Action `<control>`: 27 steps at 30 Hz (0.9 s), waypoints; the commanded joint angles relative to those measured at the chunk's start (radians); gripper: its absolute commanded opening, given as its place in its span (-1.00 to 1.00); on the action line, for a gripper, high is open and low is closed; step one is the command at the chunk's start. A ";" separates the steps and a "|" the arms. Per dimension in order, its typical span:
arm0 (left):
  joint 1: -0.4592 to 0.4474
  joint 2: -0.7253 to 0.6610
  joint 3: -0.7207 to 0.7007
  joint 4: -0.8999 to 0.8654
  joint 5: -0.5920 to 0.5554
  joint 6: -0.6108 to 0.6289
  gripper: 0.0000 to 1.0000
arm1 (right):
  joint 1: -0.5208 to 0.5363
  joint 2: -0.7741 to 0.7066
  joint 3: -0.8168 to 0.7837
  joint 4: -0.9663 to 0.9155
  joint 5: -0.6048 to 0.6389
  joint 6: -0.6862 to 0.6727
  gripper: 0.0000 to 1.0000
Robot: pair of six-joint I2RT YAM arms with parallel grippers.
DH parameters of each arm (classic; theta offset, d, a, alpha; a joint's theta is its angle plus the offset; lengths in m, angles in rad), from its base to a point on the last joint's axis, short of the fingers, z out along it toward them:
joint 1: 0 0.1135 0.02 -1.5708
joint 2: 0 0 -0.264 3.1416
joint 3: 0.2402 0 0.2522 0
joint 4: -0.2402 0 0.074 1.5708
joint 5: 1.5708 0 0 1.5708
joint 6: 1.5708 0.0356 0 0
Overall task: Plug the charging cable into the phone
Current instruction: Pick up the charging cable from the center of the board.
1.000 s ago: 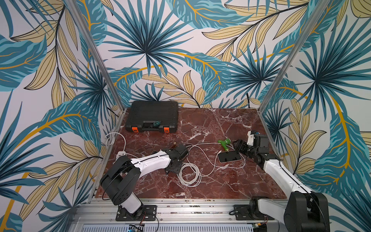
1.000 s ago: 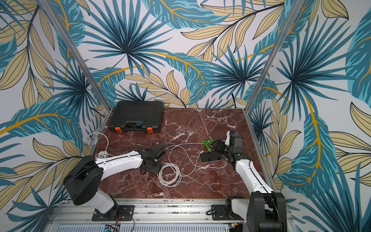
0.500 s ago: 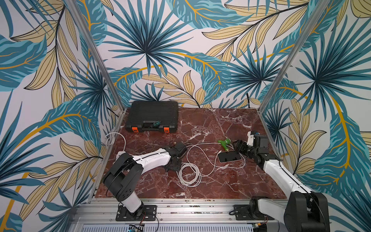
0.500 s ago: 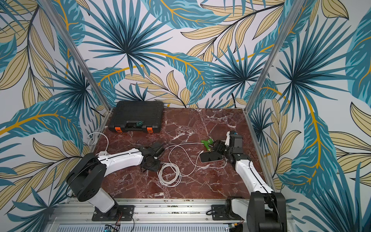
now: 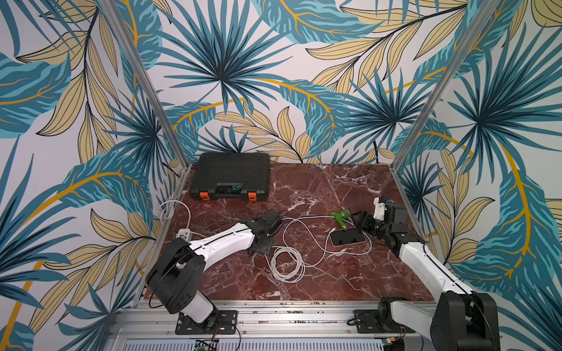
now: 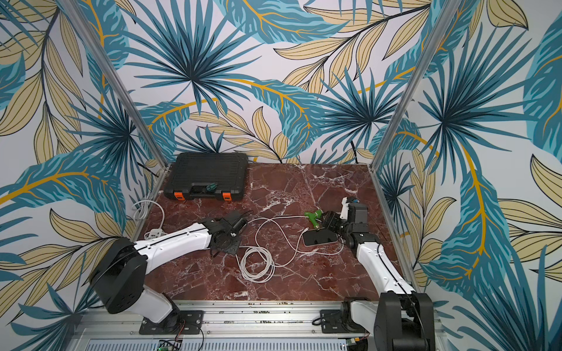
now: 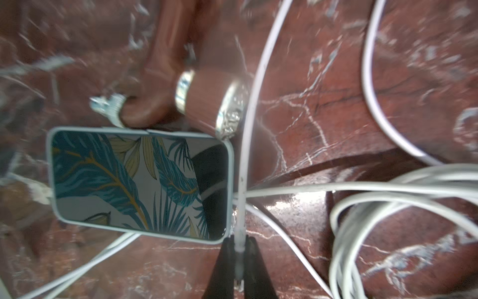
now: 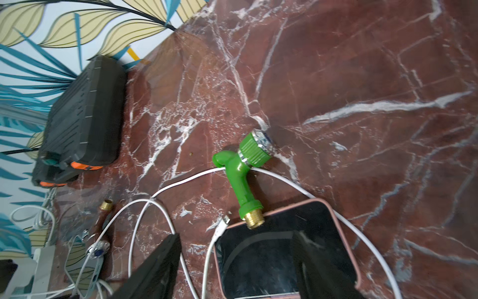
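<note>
A pink-cased phone (image 5: 348, 238) (image 8: 284, 253) lies screen up right of centre. My right gripper (image 5: 360, 220) (image 8: 235, 234) is open at its end, one finger over the screen and the other beside it. A loose plug (image 8: 223, 221) of the white charging cable (image 5: 287, 264) lies at the phone's corner. My left gripper (image 5: 275, 223) (image 7: 239, 239) is shut on a connector end of the cable (image 7: 248, 103), metal tip toward the wrist. In the left wrist view a second phone (image 7: 139, 181), pale-cased, lies close beside the jaws, mirroring the wallpaper.
A green tap (image 5: 342, 216) (image 8: 243, 165) rests its brass end on the pink phone's edge. A brown tap (image 7: 165, 77) lies by the pale phone. A black tool case (image 5: 231, 176) stands at the back left. A white adapter (image 5: 184, 234) sits at the left edge.
My left gripper's jaws have closed onto the cable end and the left arm has shifted slightly. The right gripper has stayed at the pink phone, its jaws a little narrower.
</note>
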 commanded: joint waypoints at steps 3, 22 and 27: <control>-0.043 -0.155 0.057 0.046 -0.037 0.206 -1.00 | 0.111 -0.101 -0.036 0.301 -0.179 -0.017 0.37; -0.046 -0.335 -0.264 1.093 -0.160 1.295 -1.00 | 0.385 -0.015 0.013 0.638 -0.260 -0.848 0.42; -0.025 -0.202 -0.330 1.565 -0.217 1.521 -1.00 | 0.385 -0.010 0.124 0.518 -0.287 -0.757 0.47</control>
